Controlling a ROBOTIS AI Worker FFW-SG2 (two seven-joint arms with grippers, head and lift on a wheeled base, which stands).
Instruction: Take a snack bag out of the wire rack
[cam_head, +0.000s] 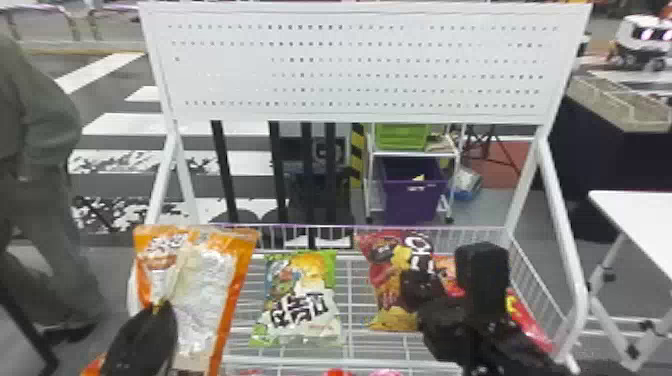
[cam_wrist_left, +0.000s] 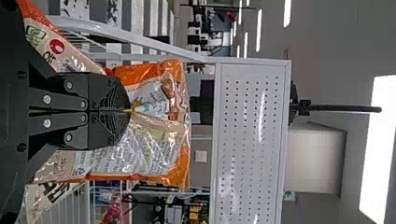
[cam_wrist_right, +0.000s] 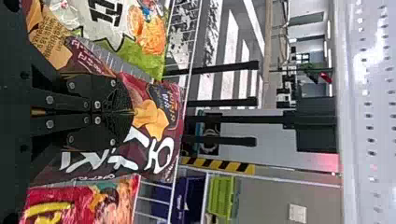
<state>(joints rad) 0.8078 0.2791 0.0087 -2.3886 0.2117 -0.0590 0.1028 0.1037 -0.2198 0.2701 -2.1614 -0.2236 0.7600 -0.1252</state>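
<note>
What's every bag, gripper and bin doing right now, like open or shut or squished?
Left gripper: shut on the orange bag.
Orange bag: pinched and creased.
Right gripper: shut; can't tell if it pinches the dark red bag.
Dark red bag: in the rack, partly covered.
Green-and-white bag: in the rack, not gripped.
Wire rack: holding bags.
Purple bin: open on top.

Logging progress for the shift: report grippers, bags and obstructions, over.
Left gripper shut on orange bag. Right gripper shut at maroon bag, can't tell if pinching it. Green-and-white bag between them in wire rack.
</note>
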